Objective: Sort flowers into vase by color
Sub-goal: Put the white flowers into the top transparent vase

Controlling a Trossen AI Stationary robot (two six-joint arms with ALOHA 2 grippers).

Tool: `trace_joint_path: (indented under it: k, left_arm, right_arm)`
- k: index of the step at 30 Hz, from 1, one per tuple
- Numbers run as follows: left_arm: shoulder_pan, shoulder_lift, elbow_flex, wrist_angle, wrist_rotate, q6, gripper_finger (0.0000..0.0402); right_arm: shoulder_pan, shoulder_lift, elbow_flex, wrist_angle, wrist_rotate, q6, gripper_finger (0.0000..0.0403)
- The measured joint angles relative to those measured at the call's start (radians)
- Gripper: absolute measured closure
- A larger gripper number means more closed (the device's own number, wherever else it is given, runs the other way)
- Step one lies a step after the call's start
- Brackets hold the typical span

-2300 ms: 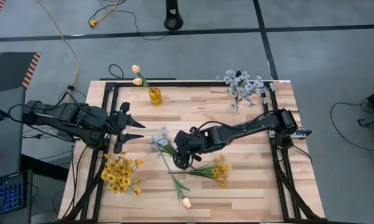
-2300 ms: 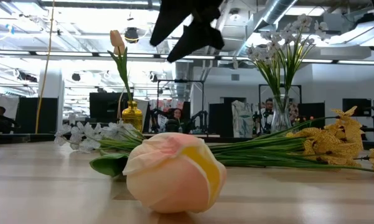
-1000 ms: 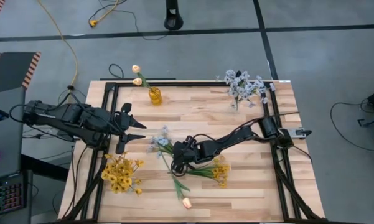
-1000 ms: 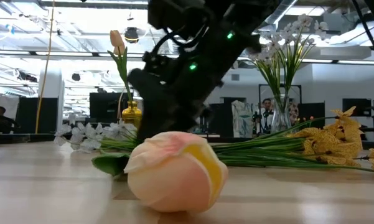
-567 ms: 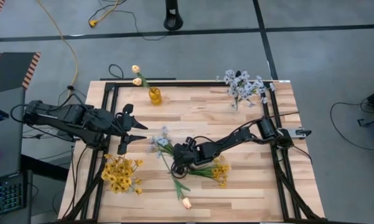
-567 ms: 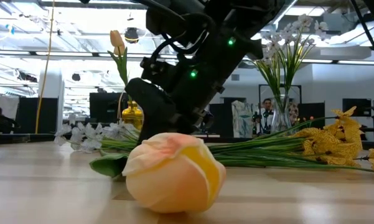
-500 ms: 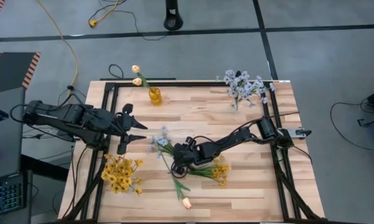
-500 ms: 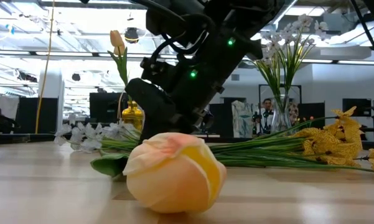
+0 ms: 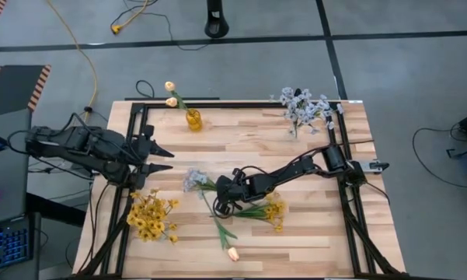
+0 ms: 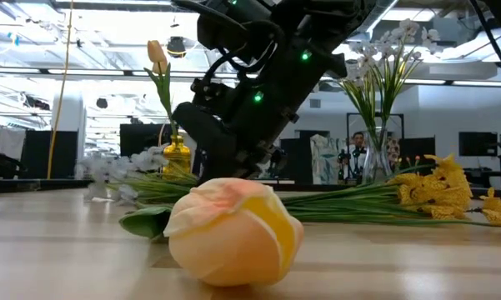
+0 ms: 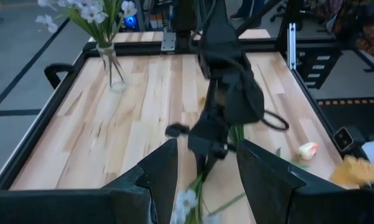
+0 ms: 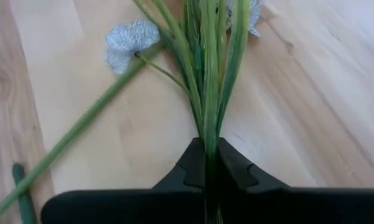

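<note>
My right gripper (image 9: pixel 220 201) is low over the table's middle, shut on the green stems of a pale blue-white blossom spray (image 9: pixel 193 180); it also shows in the low view (image 10: pixel 229 158). A yellow blossom sprig (image 9: pixel 270 211) lies on the table beside it. A peach tulip bud (image 9: pixel 233 253) lies on its side near the front edge, large in the low view (image 10: pixel 233 229). My left gripper (image 9: pixel 162 159) hovers open and empty at the table's left, and its wrist view (image 11: pixel 205 171) looks across at the right arm. My right gripper pinches a bundle of several green stems (image 12: pixel 209 134) of the blue-white spray between its two fingers. The fingers come slanting down from the table's right side. The stems run straight out ahead from between the fingers, low over the wood, toward the blossoms (image 12: pixel 129 38).
A yellow vase (image 9: pixel 193 118) with peach tulips stands at the far left. A clear vase (image 9: pixel 299 109) with blue-white flowers stands at the far right. A yellow flower bunch (image 9: pixel 150 216) stands at the near left. A black frame (image 9: pixel 241 102) edges the table.
My right gripper has sunk well down onto the stems and stayed low. The blue-white spray's blossom end has shifted a little toward the table's left and risen slightly. The yellow sprig has been nudged. My left gripper has drawn back a little toward the table's left edge.
</note>
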Motion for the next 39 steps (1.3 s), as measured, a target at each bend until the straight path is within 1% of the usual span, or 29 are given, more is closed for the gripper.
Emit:
trace_joint_path:
  k: [5, 9, 12, 15, 17, 20, 22, 25, 28, 31, 34, 39]
  left_arm:
    - [0.000, -0.069, 0.000, -0.087, 0.000, -0.030, 0.0249]
    - [0.000, -0.145, -0.024, -0.084, -0.008, -0.052, 0.0249]
    - [0.000, -0.210, -0.098, -0.033, -0.035, -0.083, 0.0249]
    - [0.000, -0.271, -0.212, 0.061, -0.040, -0.114, 0.0249]
    - [0.000, -0.308, -0.281, 0.131, -0.035, -0.128, 0.0249]
    - [0.000, -0.351, -0.367, 0.223, -0.040, -0.131, 0.0249]
    - [0.000, -0.371, -0.408, 0.256, -0.049, -0.131, 0.0249]
    - [0.000, -0.396, -0.456, 0.297, -0.066, -0.131, 0.0249]
    - [0.000, -0.413, -0.511, 0.363, -0.097, -0.126, 0.0249]
    - [0.000, -0.429, -0.565, 0.457, -0.106, -0.086, 0.0249]
    - [0.000, -0.434, -0.600, 0.531, -0.136, -0.069, 0.0249]
    - [0.000, -0.432, -0.606, 0.541, -0.178, -0.079, 0.0249]
  right_arm:
    - [-0.004, -0.055, -0.002, -0.006, 0.026, -0.025, 0.0363]
    - [-0.010, -0.121, -0.002, -0.015, 0.052, -0.071, 0.0362]
    - [-0.011, -0.180, -0.002, -0.013, 0.058, -0.130, 0.0362]
    - [-0.016, -0.260, -0.009, -0.001, 0.063, -0.191, 0.0362]
    - [-0.018, -0.318, -0.022, -0.010, 0.092, -0.234, 0.0362]
    - [-0.018, -0.418, -0.074, 0.008, 0.134, -0.300, 0.0362]
    - [-0.018, -0.495, -0.133, 0.040, 0.161, -0.309, 0.0362]
    - [-0.009, -0.617, -0.261, 0.135, 0.229, -0.333, 0.0362]
    - [0.013, -0.720, -0.410, 0.321, 0.268, -0.391, 0.0361]
    - [0.038, -0.812, -0.551, 0.525, 0.289, -0.466, 0.0361]
    - [0.067, -0.884, -0.673, 0.693, 0.338, -0.537, 0.0361]
    - [0.122, -0.966, -0.825, 0.873, 0.465, -0.660, 0.0361]
